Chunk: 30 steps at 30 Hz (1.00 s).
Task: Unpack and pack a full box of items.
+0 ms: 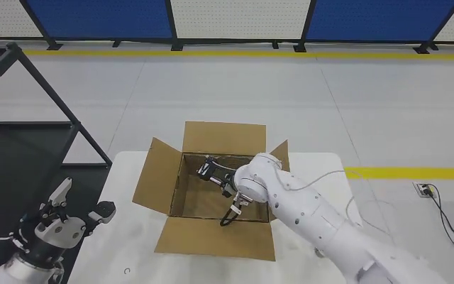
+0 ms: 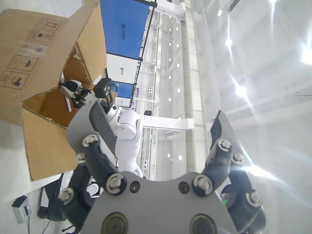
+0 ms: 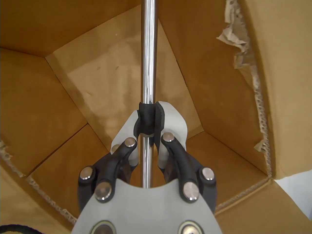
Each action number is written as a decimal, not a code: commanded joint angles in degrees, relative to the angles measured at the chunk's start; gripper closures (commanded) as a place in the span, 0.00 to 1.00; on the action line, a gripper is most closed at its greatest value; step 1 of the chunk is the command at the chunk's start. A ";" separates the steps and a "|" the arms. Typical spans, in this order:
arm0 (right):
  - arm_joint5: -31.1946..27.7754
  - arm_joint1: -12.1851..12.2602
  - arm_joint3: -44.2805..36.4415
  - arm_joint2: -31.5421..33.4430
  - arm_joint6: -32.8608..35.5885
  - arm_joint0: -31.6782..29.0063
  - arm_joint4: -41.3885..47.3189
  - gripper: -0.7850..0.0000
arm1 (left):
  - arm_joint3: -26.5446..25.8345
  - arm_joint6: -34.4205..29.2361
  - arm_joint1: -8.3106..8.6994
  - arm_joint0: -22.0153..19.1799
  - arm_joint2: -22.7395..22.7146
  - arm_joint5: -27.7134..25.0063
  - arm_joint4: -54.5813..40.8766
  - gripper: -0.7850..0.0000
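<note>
An open cardboard box (image 1: 213, 136) stands on the white table, all its flaps folded outward. My right gripper (image 3: 149, 120) is down inside the box, shut on a shiny metal rod (image 3: 148, 49) that points toward the bare box floor (image 3: 104, 74). From above, the right gripper (image 1: 211, 172) sits near the box's middle. In the left wrist view the rod (image 2: 68, 102) hangs over the box (image 2: 31, 49). My left gripper (image 2: 160, 122) is open and holds nothing. It rests off the table's near left corner, with the left gripper (image 1: 81, 202) well apart from the box.
The white table (image 1: 128, 248) has bare room to the left and front of the box. A black metal frame (image 1: 42, 135) stands beside the table on the left. The near flap (image 1: 216, 238) sticks out above the table.
</note>
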 commanded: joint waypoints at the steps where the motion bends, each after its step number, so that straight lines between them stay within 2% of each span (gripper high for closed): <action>1: -0.71 -1.14 2.50 -0.73 -0.27 0.14 -0.20 1.00 | 0.00 0.00 0.00 0.00 0.00 0.00 0.01 0.00; 9: -4.47 -5.90 10.70 -3.25 -0.50 0.85 -0.86 1.00 | 0.00 0.00 0.00 0.00 0.00 0.00 0.01 0.00; 16: -7.24 -9.57 16.74 -4.42 -3.39 1.57 -2.22 1.00 | 0.00 0.00 0.00 0.00 0.00 0.00 0.01 0.00; 23: -7.90 -12.50 22.26 -4.64 -7.20 2.23 -3.57 1.00 | 0.00 0.00 0.00 0.00 0.00 0.00 0.01 0.00; 30: -9.46 -14.79 26.79 -4.71 -7.45 2.62 -4.46 1.00 | 0.00 0.00 0.00 0.00 0.00 0.00 0.01 0.00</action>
